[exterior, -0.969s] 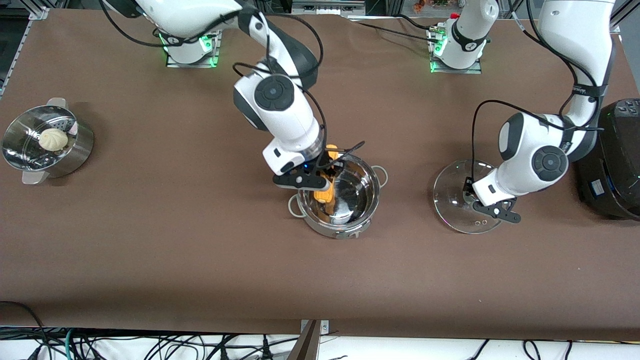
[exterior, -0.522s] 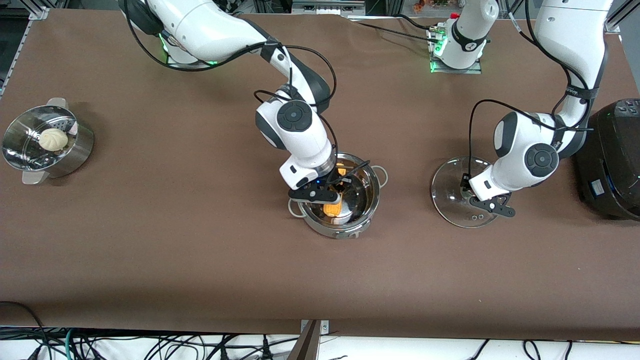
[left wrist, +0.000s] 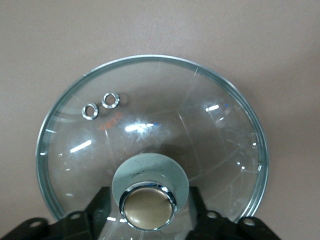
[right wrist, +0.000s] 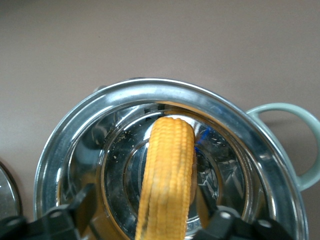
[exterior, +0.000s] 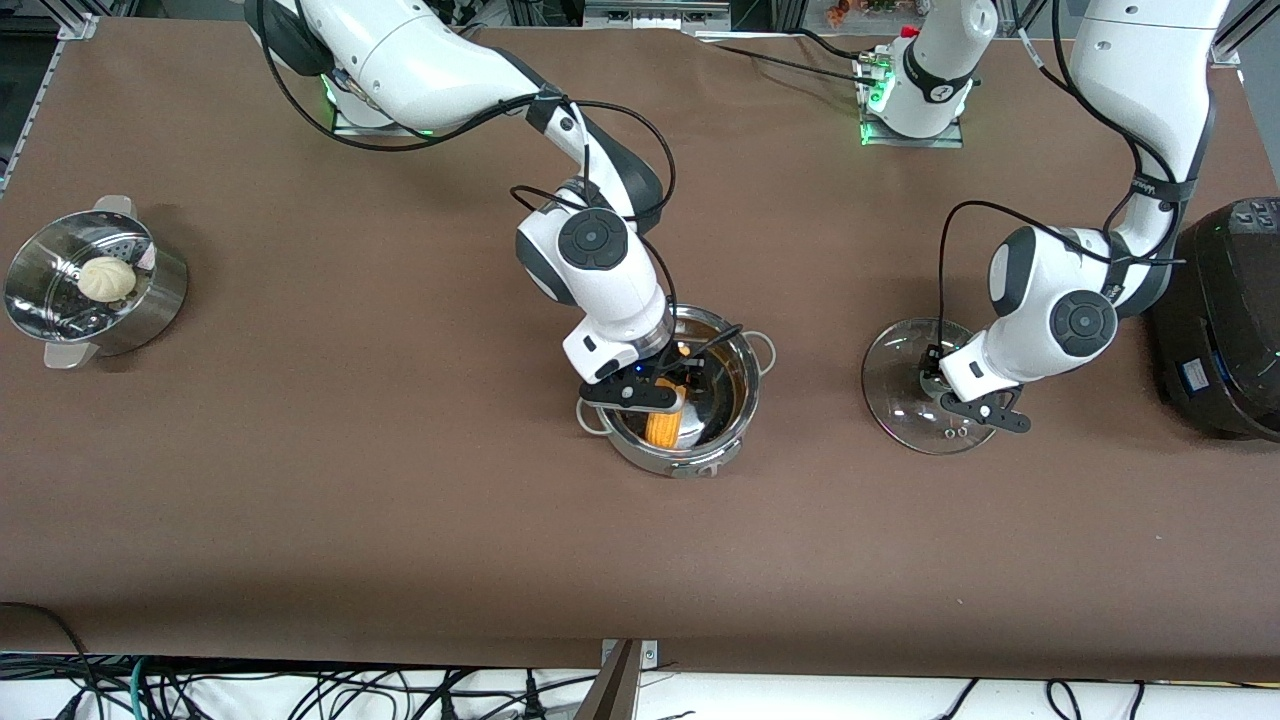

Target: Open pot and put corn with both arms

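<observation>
Over the round shiny steel pot at mid-table, your right gripper has its fingers spread either side of the yellow corn cob, which leans inside, apparently just let go. Toward the left arm's end, your left gripper straddles the clear glass lid's knob, jaws parted, lid resting on the table. No legible writing shows.

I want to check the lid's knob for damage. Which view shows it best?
The left wrist view: the knob fills the foreground on the glass lid. In the front view the left arm covers it; the right wrist view shows only the lid's edge.
</observation>
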Available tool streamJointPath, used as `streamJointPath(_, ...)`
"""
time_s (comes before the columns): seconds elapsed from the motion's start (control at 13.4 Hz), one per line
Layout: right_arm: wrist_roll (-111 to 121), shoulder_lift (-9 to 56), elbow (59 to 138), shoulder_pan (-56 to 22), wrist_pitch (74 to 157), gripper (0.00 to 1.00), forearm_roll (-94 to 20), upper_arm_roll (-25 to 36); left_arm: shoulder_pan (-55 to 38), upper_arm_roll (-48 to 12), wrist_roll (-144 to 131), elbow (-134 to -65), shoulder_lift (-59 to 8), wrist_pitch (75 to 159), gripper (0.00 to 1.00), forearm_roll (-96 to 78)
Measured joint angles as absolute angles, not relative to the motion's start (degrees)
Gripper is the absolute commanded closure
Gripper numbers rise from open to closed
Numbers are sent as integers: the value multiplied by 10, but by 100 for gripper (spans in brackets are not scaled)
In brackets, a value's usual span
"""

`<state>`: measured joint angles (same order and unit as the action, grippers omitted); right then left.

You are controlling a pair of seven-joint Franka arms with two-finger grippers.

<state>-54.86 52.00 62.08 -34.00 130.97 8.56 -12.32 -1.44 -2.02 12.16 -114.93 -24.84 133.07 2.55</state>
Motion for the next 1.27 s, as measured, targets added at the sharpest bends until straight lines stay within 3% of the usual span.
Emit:
streamJointPath(0.22,-526,506,603,-336,1261,0,90,-117,-14,-24,119,-1124,-213,1282,0,19)
streamJointPath(0.45,-422,447,589,-293,1144,0,89,-110,-15,-31,110,-1081,-150,1190,0,-27)
streamJointPath(0.89,-292,346,588,-153,960,0,45,-109,-15,-37,33,-896,-109,927,0,-32)
streamJointPath(1.27,-217,285,624,-102,904,0,45,-76,-18,-36,5,-847,-89,888,0,-32)
